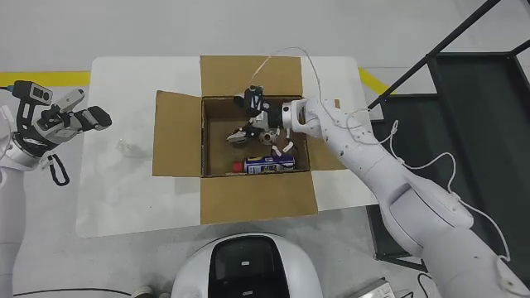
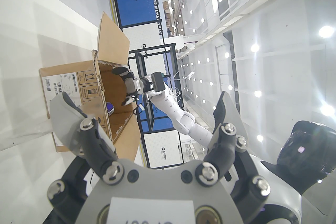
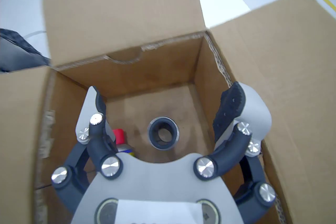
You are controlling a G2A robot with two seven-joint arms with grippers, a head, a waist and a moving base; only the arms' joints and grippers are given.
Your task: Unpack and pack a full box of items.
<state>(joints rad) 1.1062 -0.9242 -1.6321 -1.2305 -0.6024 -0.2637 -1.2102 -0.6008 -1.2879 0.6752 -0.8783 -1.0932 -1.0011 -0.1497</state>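
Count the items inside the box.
2. A spray can lies by the box wall nearest the robot; a dark ring sits on the box floor beneath the open right gripper. The gripper may hide others.

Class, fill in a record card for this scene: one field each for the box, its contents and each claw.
Box: box open, flaps spread, on the table
Contents: can with a red cap, lying on the box floor; ring near it, not touching
Right claw: right claw open, empty, down inside the box above the ring
Left claw: left claw open, empty, at the table's edge, away from the box
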